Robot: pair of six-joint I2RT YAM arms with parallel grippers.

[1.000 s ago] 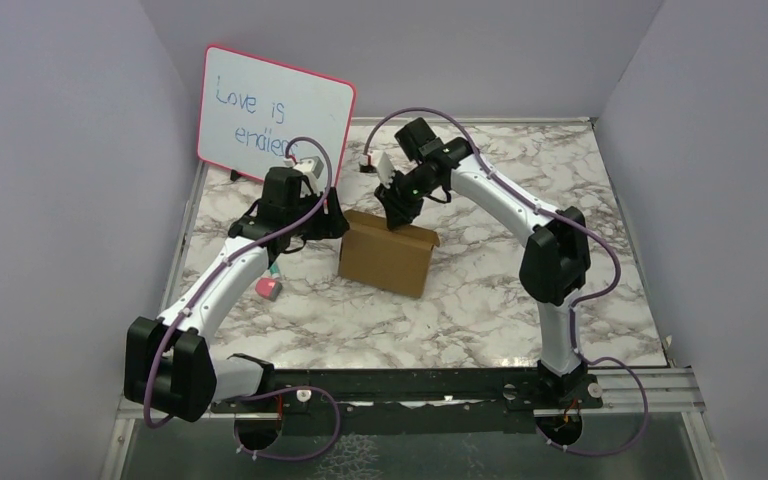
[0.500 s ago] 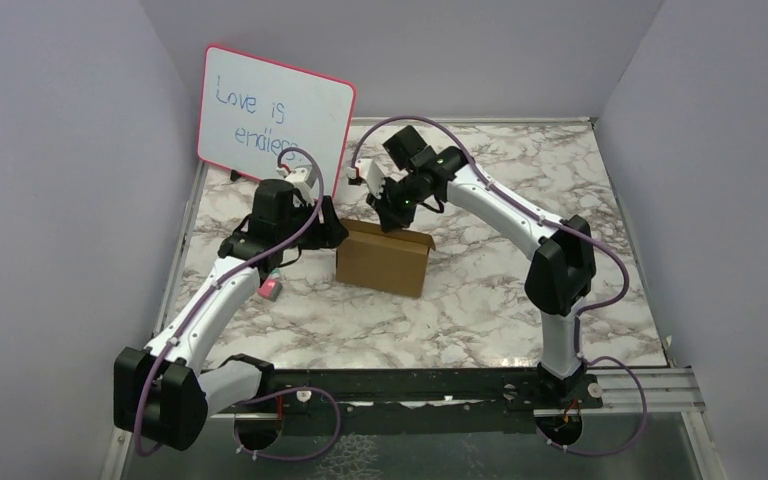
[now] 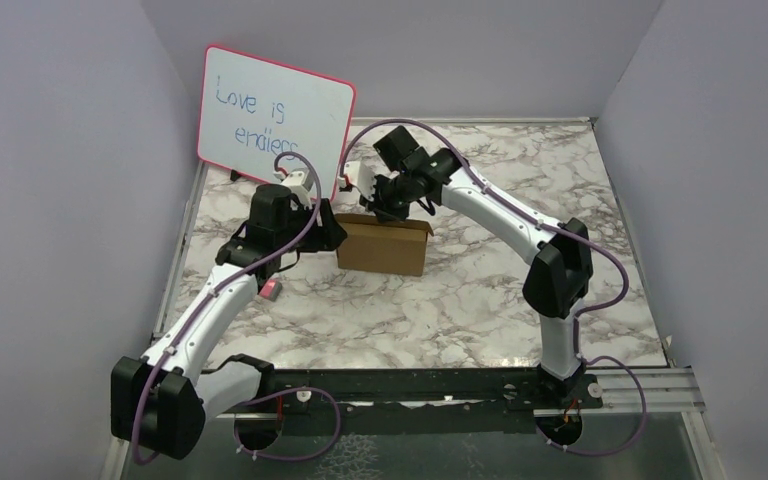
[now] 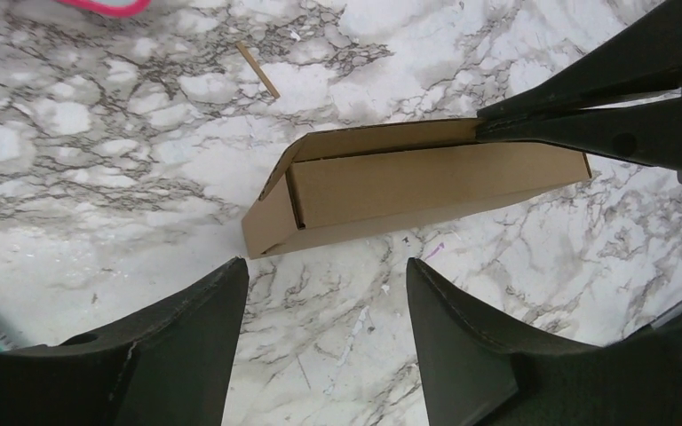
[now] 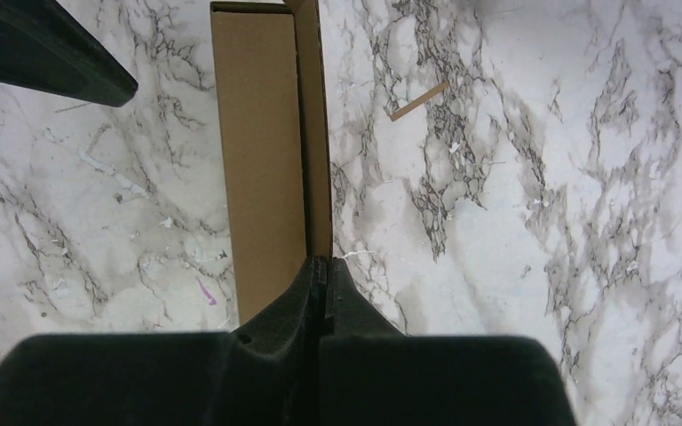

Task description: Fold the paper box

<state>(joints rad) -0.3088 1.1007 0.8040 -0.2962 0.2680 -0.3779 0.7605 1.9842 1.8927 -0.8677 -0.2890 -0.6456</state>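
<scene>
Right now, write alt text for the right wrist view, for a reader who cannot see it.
The right claw, shut, pinches partway along one side wall of the brown paper box, which stretches away from it on the marble table. A thin cardboard sliver lies apart from the box, at upper right.

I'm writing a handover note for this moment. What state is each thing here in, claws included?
paper box: partly folded, one long edge pinched.
right claw: shut on the box's long edge.
left claw: open, empty, near the box's end.
whiteboard: upright, written on.
cardboard sliver: lying flat, apart from the box.
</scene>
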